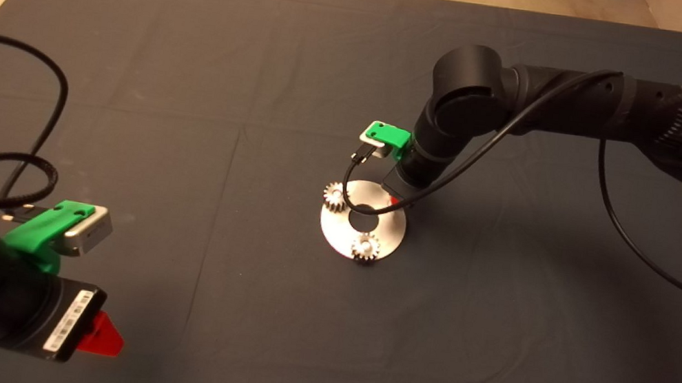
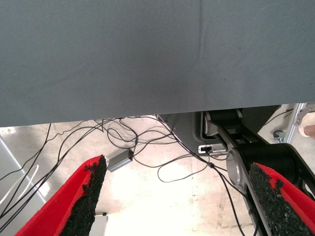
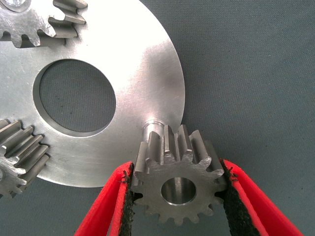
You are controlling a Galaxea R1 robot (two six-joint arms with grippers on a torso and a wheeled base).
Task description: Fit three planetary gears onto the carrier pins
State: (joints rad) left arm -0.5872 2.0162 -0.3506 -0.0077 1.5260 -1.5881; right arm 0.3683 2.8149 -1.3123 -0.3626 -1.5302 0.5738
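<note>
Holding the third planetary gear by its toothed flanks, our right pincer keeps the bore clear for the free carrier pin, just ahead of the gear on the silver disc. Bore axis upright, we judge, slightly off the pin. Two gears seated beyond. Our left pincer: parked beside the counter edge, spread wide, carrying nothing.

gears silvery-grey | disc shiny silver | mat dark grey
</note>
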